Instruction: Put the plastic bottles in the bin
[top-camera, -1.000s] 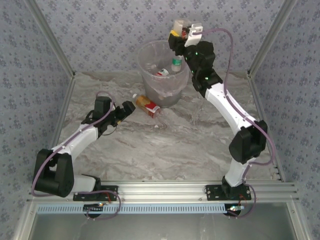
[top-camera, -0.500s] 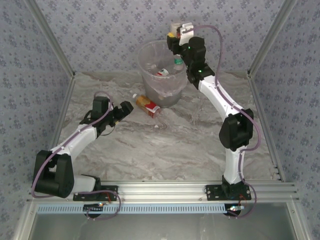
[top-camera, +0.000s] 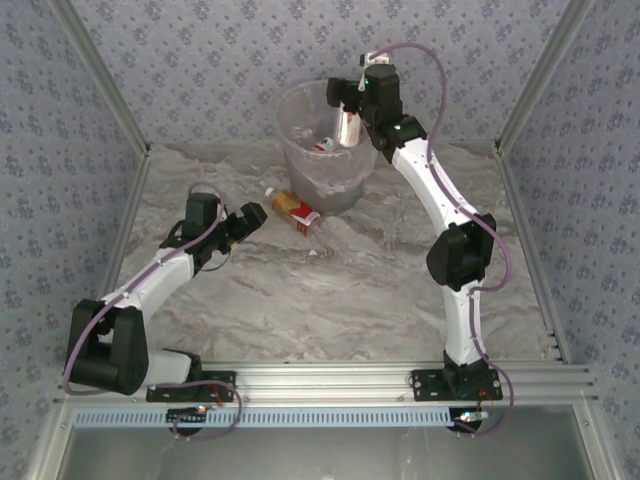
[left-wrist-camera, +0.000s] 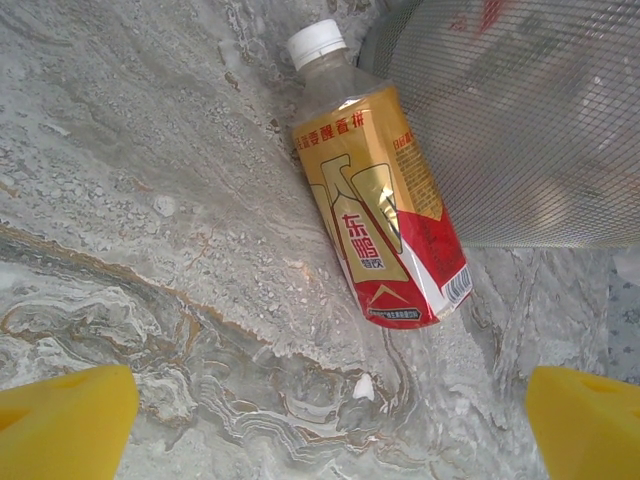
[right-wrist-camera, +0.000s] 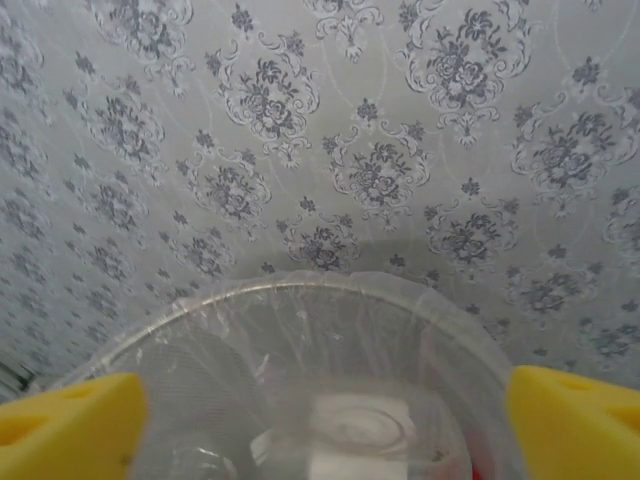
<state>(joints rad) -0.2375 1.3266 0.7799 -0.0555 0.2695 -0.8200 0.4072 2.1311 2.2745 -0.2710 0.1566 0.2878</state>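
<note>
Along the far edge of the bench (top-camera: 330, 290), close under the papered back wall (top-camera: 200, 60): the bin (top-camera: 300, 165), grey mesh lined with a clear bag. Hemmed by walls left, right and behind; closed at the near edge by a metal rail (top-camera: 330, 378). Plenty of bare marbled surface between the two arms and across the near half.

On the bench, just beside the bin's near-left foot: one bottle (left-wrist-camera: 375, 215), lying on its side, white cap toward the far left. Wears a gold label turning red toward the base, with a barcode at the bottom edge. Lies so close to the mesh that contact cannot be told. Free room on its left and near sides, none on the bin side.

As for the left pincer (top-camera: 250, 218): low over the bench, aimed at that bottle, near it yet apart. Spread wide, yellow fingertips (left-wrist-camera: 65, 420) at either bottom corner of the wrist view, nothing between them.

As for the right pincer (top-camera: 342, 100): up over the right side of the bin's mouth, pointing almost level toward the back wall. Gapes wide too, one finger at either side of the bag's rim, gripping nothing. Below the gap, inside the bin: a clear bottle (right-wrist-camera: 350, 430), blurred. Seen from above, also in there: a red-and-white bottle (top-camera: 322, 146).
</note>
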